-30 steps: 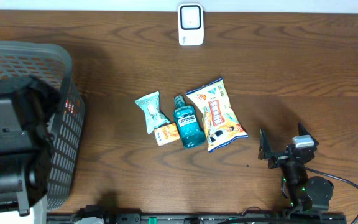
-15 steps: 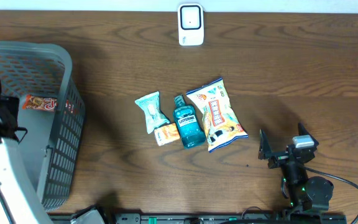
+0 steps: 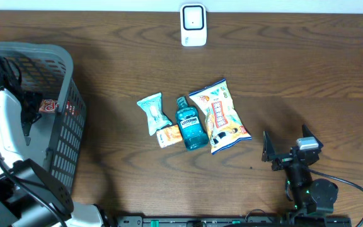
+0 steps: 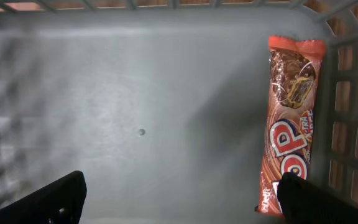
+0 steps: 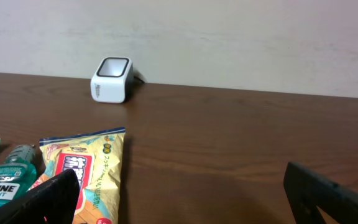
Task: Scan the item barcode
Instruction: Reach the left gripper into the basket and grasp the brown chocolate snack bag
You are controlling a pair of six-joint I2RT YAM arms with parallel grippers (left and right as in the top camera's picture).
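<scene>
Both pincers stand apart and empty. The left pincer [image 4: 179, 206] hangs over the floor of the grey plastic mesh basket [image 3: 73, 120]. The orange-red wrapped snack bar [image 4: 294, 118] lies flat on that floor, ahead of the pincer's right-hand finger and against the basket wall, touching neither finger. Over the last second the left arm has swung across the basket: first it covered the interior, then it cleared to the outer edge and exposed the bar, and now it is over the basket again with part of the bar hidden in the overhead view. The bar has barely shifted between these views, and the open left pincer is coming down to pick it up; that item is not done yet. The right pincer [image 5: 185, 202] has not moved and is held well above the brown wooden surface [image 3: 295, 75]. The remaining items lie in a group ahead and to its left: a yellow snack bag [image 3: 220, 115] nearest, then a blue-green mouthwash bottle [image 3: 190, 124], a small orange packet [image 3: 169, 136] and a teal pouch [image 3: 153, 112]. The white box-shaped barcode scanner [image 3: 193, 25] stands well beyond them at the far edge. The next step is probably picking the snack bar from the basket with the left pincer and presenting its barcode to the scanner.
</scene>
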